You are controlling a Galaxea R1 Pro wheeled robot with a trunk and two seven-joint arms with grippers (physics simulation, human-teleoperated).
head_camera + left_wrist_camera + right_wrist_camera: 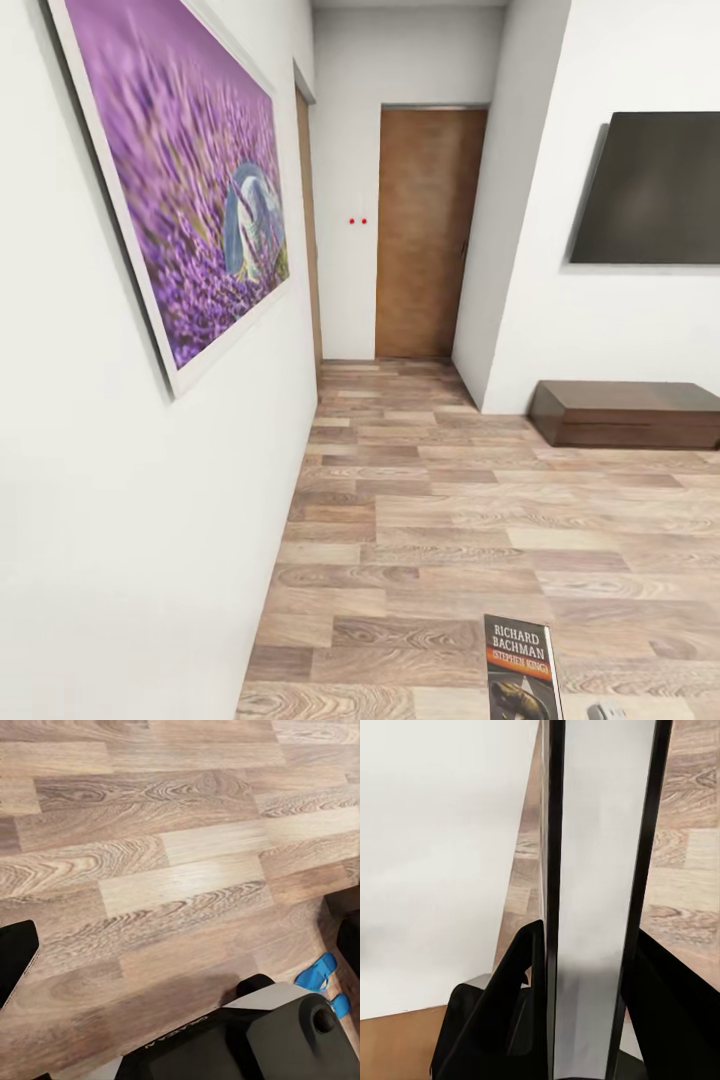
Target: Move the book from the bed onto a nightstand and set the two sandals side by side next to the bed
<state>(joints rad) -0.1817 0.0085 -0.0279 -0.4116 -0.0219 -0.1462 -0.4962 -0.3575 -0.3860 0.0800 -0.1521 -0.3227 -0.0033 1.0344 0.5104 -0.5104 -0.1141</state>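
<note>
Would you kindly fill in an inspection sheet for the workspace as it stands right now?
Surface: wood-plank floor, bare ahead of the robot.
Job's things: the book is upright at the head view's lower edge, clamped between the right gripper's fingers; blue sandals lie on the floor beside the robot's base.
Clutter: nothing seen.
Grippers: right gripper shut on the book; left cannot be judged.
Cables: nothing seen.
Surroundings: lavender picture on the left wall, wooden door at the corridor's end, dark screen above a low brown cabinet.
</note>
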